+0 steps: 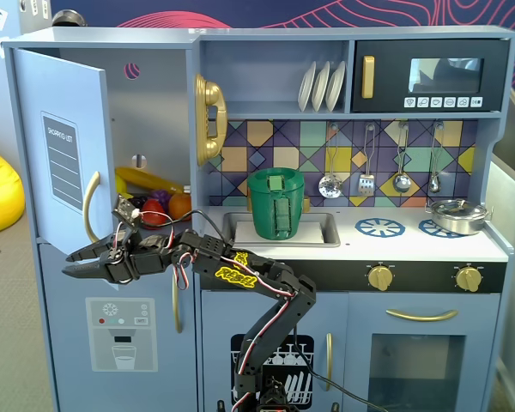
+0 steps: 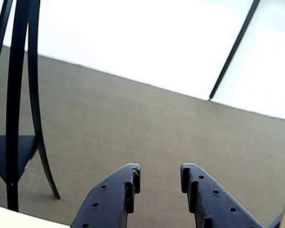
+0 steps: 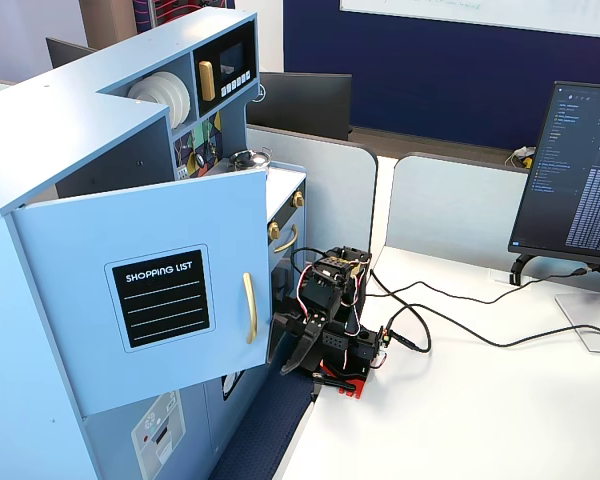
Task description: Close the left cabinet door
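- In a fixed view from the front, we see the left cabinet door [image 1: 62,142] at the kitchen's upper left, swung well open towards us, its chalkboard panel and curved gold handle [image 1: 89,207] facing out. It looks to us like a light, stiff board on free hinges, so a gentle push on the flat face near the handle edge should swing it; no grasp seems needed. The gripper [image 1: 79,263] hangs below and just in front of the door's lower edge, fingers parted a little and empty; whether they touch the door we cannot tell
- In the wrist view, we see both dark fingers [image 2: 115,199] spread apart with only carpet between them, holding nothing; a thin gold sliver at the right edge may be the handle, though we cannot be sure
- In the other fixed view from the side, the door [image 3: 155,300] stands out from the cabinet at a wide angle. The gripper [image 3: 302,352] sits just beside its free edge, below the handle [image 3: 250,307], its fingers released
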`<state>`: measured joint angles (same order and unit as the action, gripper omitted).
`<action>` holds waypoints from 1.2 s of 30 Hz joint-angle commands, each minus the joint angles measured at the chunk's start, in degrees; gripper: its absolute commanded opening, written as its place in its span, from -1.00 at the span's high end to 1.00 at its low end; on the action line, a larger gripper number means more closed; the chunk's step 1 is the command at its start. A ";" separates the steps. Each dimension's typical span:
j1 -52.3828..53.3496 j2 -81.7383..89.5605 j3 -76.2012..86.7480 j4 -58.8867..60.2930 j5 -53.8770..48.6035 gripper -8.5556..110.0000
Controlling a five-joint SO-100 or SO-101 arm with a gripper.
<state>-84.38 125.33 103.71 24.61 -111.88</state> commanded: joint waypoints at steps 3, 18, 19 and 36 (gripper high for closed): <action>7.47 2.64 -4.48 0.62 -1.85 0.86; 29.27 1.85 -5.19 -4.04 -4.13 0.86; 31.46 1.23 -5.19 -5.36 -4.22 0.86; 35.77 5.80 0.44 -6.33 -2.90 0.86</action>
<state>-47.29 125.07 103.54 16.52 -116.81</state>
